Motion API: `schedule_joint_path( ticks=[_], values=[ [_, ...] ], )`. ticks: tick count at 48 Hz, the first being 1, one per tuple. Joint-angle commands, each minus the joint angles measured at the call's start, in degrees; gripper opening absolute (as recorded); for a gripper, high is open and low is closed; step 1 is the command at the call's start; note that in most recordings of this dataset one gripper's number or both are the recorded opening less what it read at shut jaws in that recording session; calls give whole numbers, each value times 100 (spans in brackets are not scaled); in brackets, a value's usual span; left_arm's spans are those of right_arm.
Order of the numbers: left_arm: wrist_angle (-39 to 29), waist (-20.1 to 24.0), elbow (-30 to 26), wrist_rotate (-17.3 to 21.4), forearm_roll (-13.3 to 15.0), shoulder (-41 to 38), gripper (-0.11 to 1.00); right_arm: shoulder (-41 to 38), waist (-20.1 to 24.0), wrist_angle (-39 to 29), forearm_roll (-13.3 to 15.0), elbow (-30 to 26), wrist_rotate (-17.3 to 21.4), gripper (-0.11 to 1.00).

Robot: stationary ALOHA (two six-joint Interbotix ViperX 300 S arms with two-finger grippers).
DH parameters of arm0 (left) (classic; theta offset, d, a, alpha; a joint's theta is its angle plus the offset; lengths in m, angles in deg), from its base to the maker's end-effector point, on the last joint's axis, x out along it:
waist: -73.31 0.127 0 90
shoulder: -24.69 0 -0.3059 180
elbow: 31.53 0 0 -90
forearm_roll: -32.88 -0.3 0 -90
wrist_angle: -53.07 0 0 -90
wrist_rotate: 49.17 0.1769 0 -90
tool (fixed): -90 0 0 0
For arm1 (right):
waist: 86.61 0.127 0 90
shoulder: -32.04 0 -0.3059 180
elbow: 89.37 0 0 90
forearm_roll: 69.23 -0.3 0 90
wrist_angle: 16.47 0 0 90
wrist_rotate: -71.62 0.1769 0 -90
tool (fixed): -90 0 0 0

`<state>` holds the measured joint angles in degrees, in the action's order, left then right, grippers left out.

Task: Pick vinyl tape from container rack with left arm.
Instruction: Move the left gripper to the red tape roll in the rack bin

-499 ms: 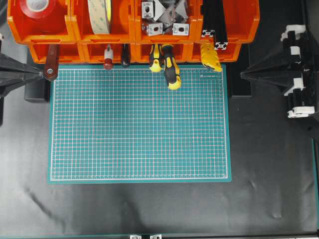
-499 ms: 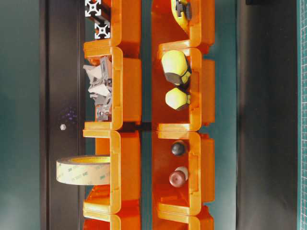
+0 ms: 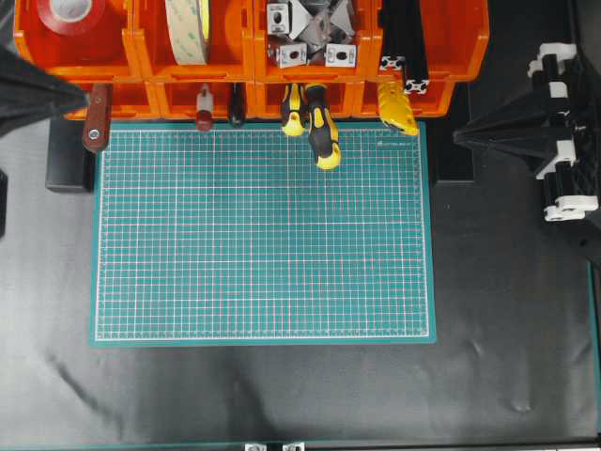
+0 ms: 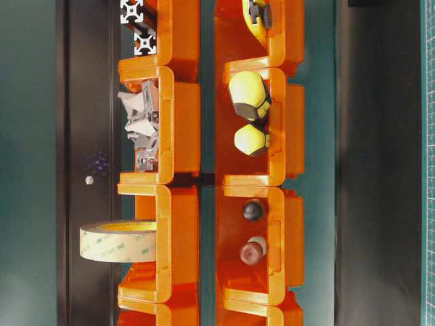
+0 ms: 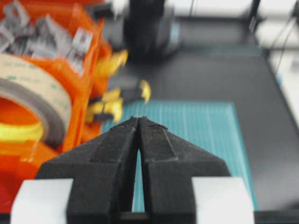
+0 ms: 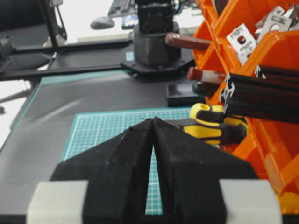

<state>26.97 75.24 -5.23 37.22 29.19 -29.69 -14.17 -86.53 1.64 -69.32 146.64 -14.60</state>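
Observation:
The vinyl tape (image 3: 72, 14) is a glossy red roll with a white core, lying in the far-left upper bin of the orange container rack (image 3: 249, 58). The rack also shows in the table-level view (image 4: 178, 122), the left wrist view (image 5: 88, 60) and the right wrist view (image 6: 261, 44). My left gripper (image 3: 83, 94) is a black wedge, shut and empty, at the rack's lower left corner, just below the tape's bin; it shows shut in its wrist view (image 5: 139, 118). The red tape is not clear there. My right gripper (image 3: 457, 139) is shut and empty (image 6: 153, 119), right of the mat.
A cream-yellow tape roll (image 3: 188, 28) stands in the bin beside the red one and fills the left wrist view's left (image 5: 32, 93). Yellow-black screwdrivers (image 3: 319, 132) and a brown-handled tool (image 3: 96, 122) stick out of the lower bins over the green cutting mat (image 3: 263, 235).
My left gripper has moved up toward the rack's left end, away from the brown-handled tool's tip. The right gripper's tip holds its place.

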Motion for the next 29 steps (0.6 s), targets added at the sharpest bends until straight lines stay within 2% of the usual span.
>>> schedule_joint_path(
  ticks=[1, 4, 14, 21, 29],
  values=[
    [-1301, 123, -896, 70, -44, -325, 0, -53, -9, 70, -18, -193, 9, 0],
    [-2021, 316, -1371, 70, -70, -571, 0, -53, 0, 62, -18, -193, 18, 0],
    [-3665, 826, -2399, 211, -88, -1151, 0, -62, 18, 70, -18, -193, 158, 0],
    [-4368, 1151, -2856, 527, -105, -1450, 0, -62, 26, 35, -18, -193, 325, 0],
    [-5027, 1195, -3076, 905, -105, -1749, 2, -62, 35, 35, -18, -220, 343, 0]
  ],
)
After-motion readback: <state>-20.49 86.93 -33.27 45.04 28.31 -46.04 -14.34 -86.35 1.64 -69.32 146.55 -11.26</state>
